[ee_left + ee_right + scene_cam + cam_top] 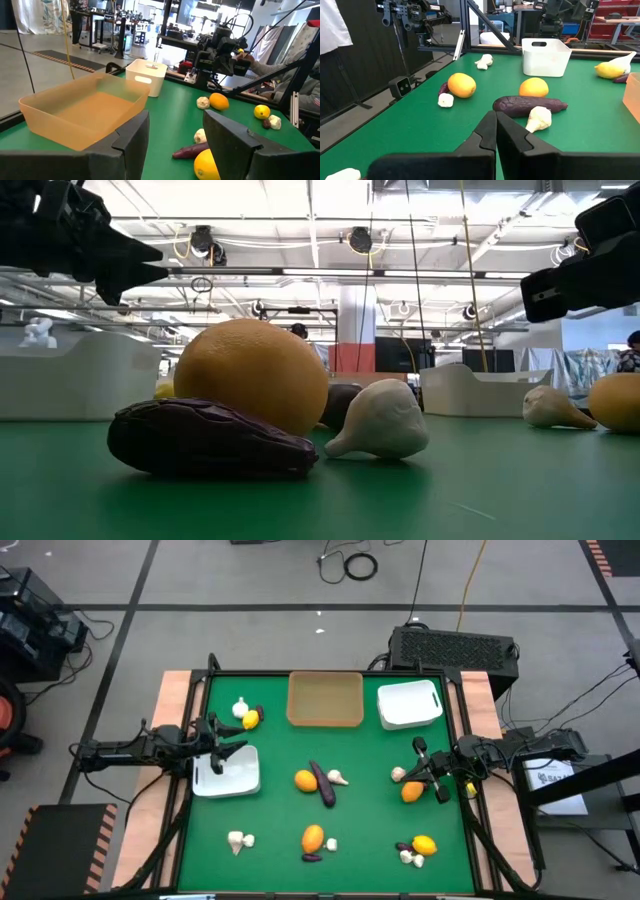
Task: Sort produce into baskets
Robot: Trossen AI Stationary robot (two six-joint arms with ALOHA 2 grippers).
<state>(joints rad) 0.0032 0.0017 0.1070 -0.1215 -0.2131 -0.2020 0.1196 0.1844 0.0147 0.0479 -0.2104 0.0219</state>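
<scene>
1. Produce lies scattered over a green felt-like desk (370, 830) with three baskets on it.
2. Left end effector (222, 745) hangs above the left white basket (228, 778), its two dark fingers parted to a middling gap with nothing between them.
3. That basket is a smooth, shallow plastic tray with rounded corners; just beyond it on the far side sit a whitish garlic bulb (240, 708) and a yellow fruit (251, 719), touching.
4. Near the front left lies another pale, lumpy bulb (238, 839).
5. The tan basket (325, 699), translucent and rectangular, stands at the far middle of the desk.
6. In the centre a round orange fruit (305, 780) touches a dark purple eggplant (323, 784), wrinkled and elongated, its long axis running from far-left to near-right; a white bulb (339, 777) lies just right of it.
7. Nearer the front, a second orange (313, 837) sits with a small purple piece (312, 858) and a small bulb (331, 844) beside it.
8. The right white basket (410, 704) stands at the far right.
9. Right end effector (428, 768) hovers with its fingers pressed together, holding nothing, beside an orange (412, 792) and a bulb (398, 774).
10. At the front right lie a lemon (424, 846), a dark piece and pale bulbs, bunched together.
</scene>
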